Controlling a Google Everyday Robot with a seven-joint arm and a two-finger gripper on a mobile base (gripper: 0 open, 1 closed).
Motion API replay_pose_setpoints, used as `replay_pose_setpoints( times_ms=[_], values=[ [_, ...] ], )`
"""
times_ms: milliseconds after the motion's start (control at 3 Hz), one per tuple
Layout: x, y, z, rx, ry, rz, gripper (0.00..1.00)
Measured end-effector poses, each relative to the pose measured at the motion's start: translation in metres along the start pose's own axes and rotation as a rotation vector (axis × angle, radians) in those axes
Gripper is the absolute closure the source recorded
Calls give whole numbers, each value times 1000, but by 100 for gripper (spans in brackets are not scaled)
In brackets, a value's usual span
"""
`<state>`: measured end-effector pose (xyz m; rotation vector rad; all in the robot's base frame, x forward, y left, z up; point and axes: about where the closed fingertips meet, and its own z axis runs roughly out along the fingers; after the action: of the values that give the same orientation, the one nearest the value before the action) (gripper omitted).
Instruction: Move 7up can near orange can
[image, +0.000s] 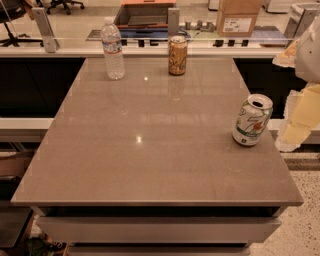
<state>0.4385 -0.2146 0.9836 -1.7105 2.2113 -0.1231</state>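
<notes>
7up can (252, 120) near hand (301, 116), right; bottle (113, 48) near orange can (177, 55).

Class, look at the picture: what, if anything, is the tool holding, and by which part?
Nothing is held. The tool sits at the right edge of the view, apart from the 7up can, which stands free on the table.

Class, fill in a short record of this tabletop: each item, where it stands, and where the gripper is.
table: glossy grey-brown top
7up can: upright, near right edge, top opened
orange can: upright, far edge, centre
water bottle: upright, far edge, left of orange can
gripper: in view; the pale shape at the right
</notes>
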Motion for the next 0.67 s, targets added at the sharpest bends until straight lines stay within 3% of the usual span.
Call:
replay_pose_setpoints(
  times_ms=[333,667],
  values=[
    [0,-1,-1,5,-7,2,0],
    [5,-6,3,10,-72,27,0]
  ],
)
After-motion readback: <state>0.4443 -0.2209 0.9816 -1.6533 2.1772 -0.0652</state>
